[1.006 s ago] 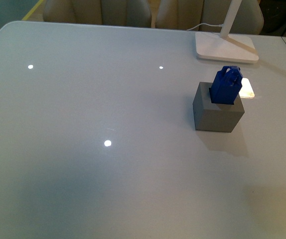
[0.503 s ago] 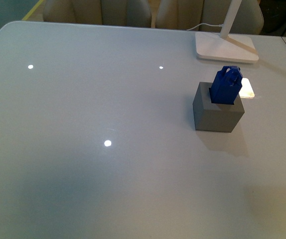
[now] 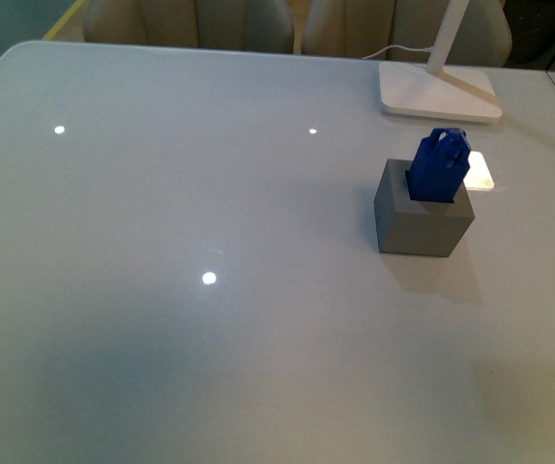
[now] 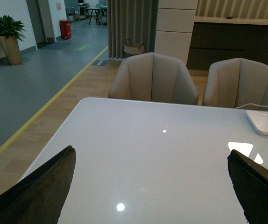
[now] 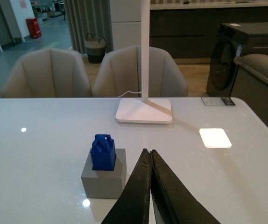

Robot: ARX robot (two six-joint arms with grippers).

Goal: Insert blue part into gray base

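The blue part [image 3: 440, 164] stands upright in the square hole of the gray base [image 3: 421, 218], its handle end sticking out above the top. The pair sits at the table's right side, in front of the lamp foot. Both show in the right wrist view, the blue part [image 5: 103, 151] in the gray base [image 5: 105, 179]. My right gripper [image 5: 149, 153] is shut and empty, apart from the base, beside and behind it. My left gripper [image 4: 150, 156] is open and empty over bare table; neither task object shows in its view. Neither gripper shows in the front view.
A white lamp foot [image 3: 439, 93] with its stem and cable stands at the back right of the white table [image 3: 161, 242]. Beige chairs [image 3: 190, 21] line the far edge. Bright light reflections dot the tabletop.
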